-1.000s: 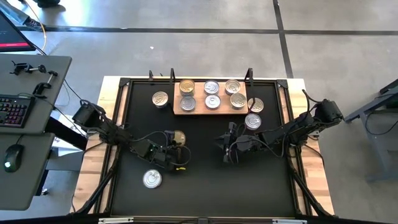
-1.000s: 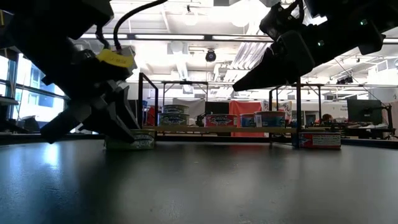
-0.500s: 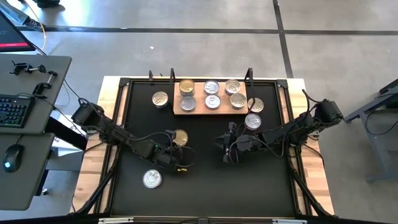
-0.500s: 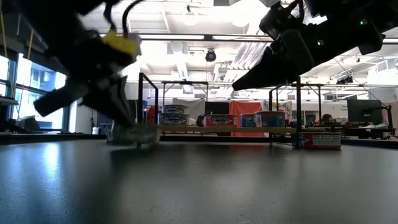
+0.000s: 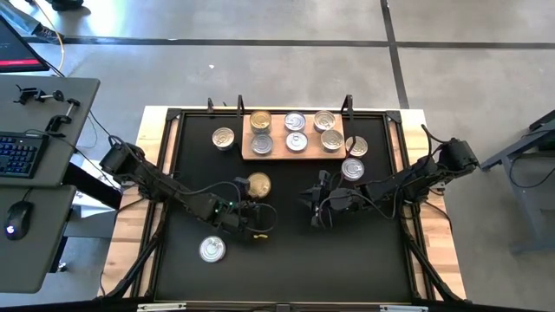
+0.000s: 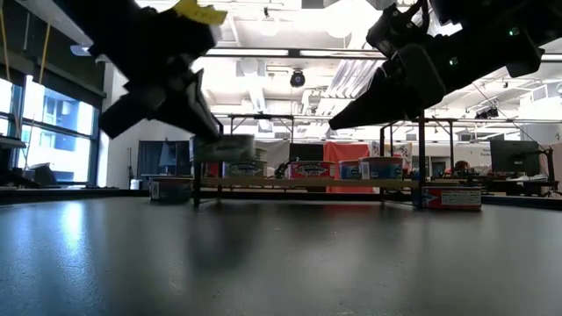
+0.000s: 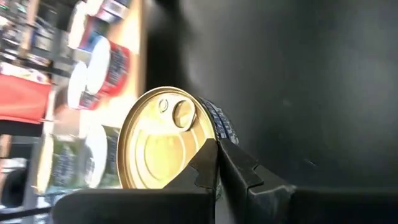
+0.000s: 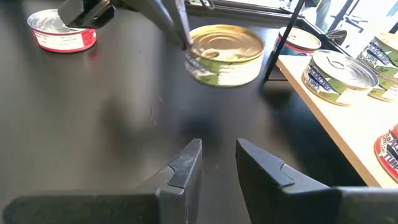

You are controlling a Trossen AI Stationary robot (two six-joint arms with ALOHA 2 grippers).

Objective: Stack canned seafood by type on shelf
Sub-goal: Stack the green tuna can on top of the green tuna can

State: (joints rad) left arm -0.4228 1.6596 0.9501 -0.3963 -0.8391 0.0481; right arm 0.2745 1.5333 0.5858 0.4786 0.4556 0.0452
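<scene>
I am counting eleven tins: six sitting on the pale wooden shelf (image 5: 295, 143) at the far side of the worktop (image 5: 286, 260), one gold-lidded and five silver. One silver tin (image 5: 224, 137) is lying left of the shelf, two (image 5: 354, 158) right of it, one (image 5: 212, 250) near-left. My left gripper (image 5: 256, 201) is pinching the rim of the gold-lidded tin (image 5: 258, 184), fingers (image 7: 214, 163) closed on it, lifting it clear of the mat. My right gripper (image 5: 317, 199) is hovering mid-mat, fingers (image 8: 186, 163) slightly parted, holding nothing.
</scene>
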